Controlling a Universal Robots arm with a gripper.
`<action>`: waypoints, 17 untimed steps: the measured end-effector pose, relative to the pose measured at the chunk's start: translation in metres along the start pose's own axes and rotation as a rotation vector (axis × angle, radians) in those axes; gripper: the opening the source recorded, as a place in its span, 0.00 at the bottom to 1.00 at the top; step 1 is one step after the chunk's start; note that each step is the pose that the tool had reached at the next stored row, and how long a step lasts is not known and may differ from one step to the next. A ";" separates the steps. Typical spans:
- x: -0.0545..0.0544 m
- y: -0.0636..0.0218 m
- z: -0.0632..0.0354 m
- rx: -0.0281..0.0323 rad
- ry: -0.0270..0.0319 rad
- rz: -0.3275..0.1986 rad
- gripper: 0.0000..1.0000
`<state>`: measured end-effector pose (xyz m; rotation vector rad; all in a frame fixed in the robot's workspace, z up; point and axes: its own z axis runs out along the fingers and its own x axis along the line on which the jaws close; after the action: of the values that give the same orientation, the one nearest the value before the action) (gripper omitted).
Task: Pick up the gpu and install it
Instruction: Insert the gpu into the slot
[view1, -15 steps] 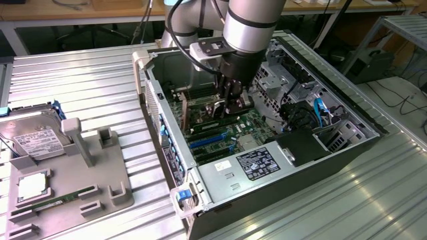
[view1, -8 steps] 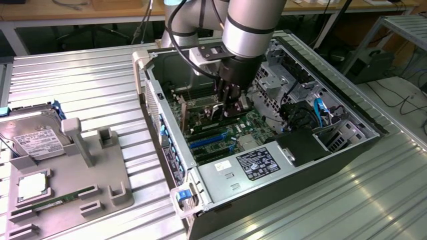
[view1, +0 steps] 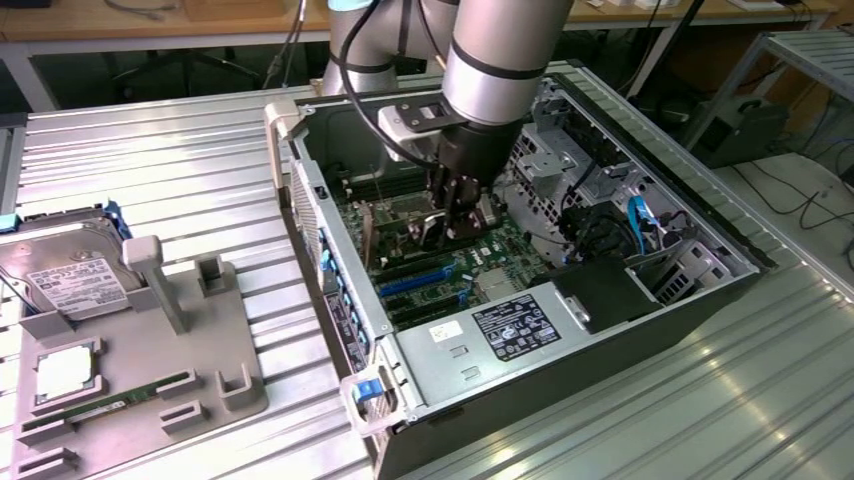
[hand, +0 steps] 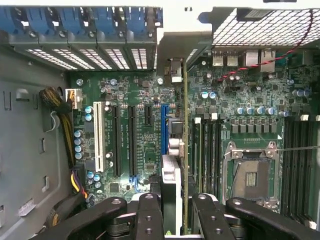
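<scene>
gpu: I am gripping the gpu (hand: 172, 172) on its edge inside the computer case (view1: 641, 300); in the exterior view it is showing as a green card (view1: 400, 240) under my wrist.
gripper: my gripper (hand: 177, 210) is reaching down into the open case, and in the exterior view it (view1: 447, 228) is hanging over the middle of the motherboard.
fingers: my two black fingers (hand: 149, 217) are pressing on the card from both sides, one on each face, with the card clamped between them.
gpu position: the card is standing upright over the motherboard (hand: 140, 90), running just beside the blue slot (hand: 164, 130), with its metal end pointing at the case's back wall. Whether it is sitting in a slot I cannot tell.
neighbours: the CPU socket (hand: 250, 172) is lying on one side of the card, and the white slot (hand: 98, 132) is lying well off on the other.
outside the case: a grey tray (view1: 200, 370) is sitting on the metal table (view1: 174, 160) at the exterior view's left, carrying a hard drive (view1: 74, 280) and a RAM stick (view1: 114, 405).
</scene>
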<state>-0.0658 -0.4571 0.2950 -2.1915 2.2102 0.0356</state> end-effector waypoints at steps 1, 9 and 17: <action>0.000 0.0000 0.0014 0.0000 0.0000 0.000 0.28; 0.001 0.0001 0.0104 -0.0007 0.0001 0.000 0.28; 0.001 0.0016 0.0171 -0.0014 0.0000 0.000 0.28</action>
<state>-0.0674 -0.4575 0.2779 -2.1921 2.2110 0.0372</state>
